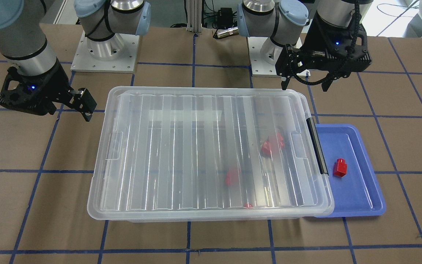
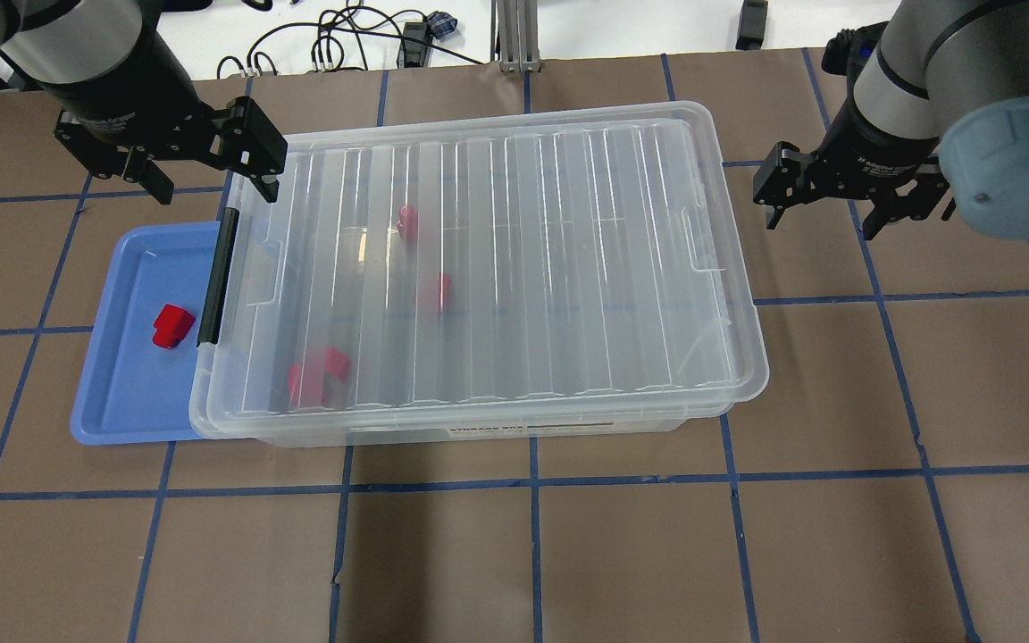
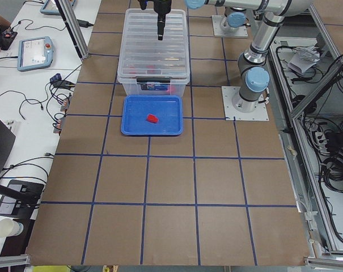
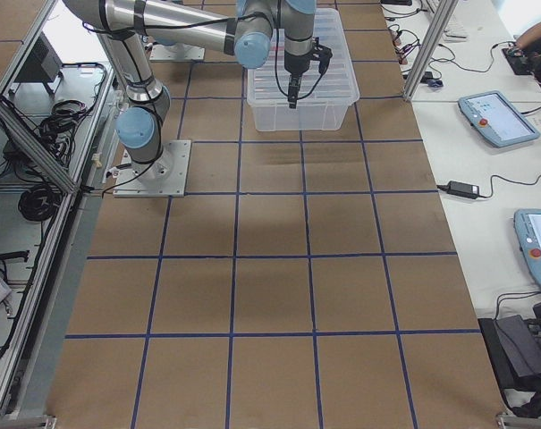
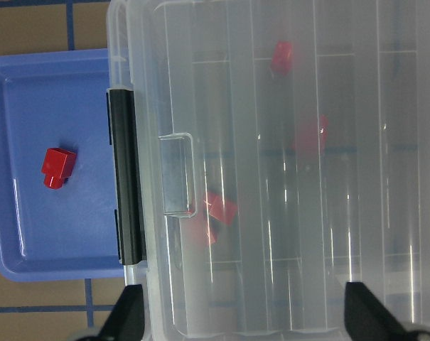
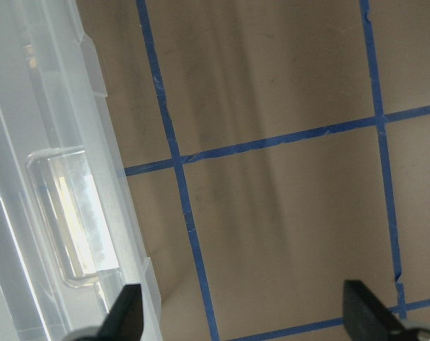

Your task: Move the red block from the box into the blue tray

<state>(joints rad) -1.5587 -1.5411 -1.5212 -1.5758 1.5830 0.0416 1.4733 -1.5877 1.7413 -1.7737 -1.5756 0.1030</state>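
Observation:
The box (image 2: 523, 268) is a clear bin with its ribbed lid on and a black latch bar (image 2: 218, 277) at the tray end. Four red blocks show blurred through the lid (image 2: 318, 373) (image 2: 434, 290) (image 2: 406, 221). One more red block (image 2: 171, 325) lies in the blue tray (image 2: 121, 393), which sits against the box's latch end; it also shows in the left wrist view (image 5: 58, 168). My left gripper (image 2: 211, 187) is open and empty, above the box's far latch corner. My right gripper (image 2: 823, 223) is open and empty, above bare table beside the box's other end.
The table is brown board with a blue tape grid. The arm bases (image 1: 104, 51) stand behind the box. The tray's edge is tucked under the box rim (image 1: 321, 205). Operator tablets and cables (image 3: 35, 54) lie off the table's side.

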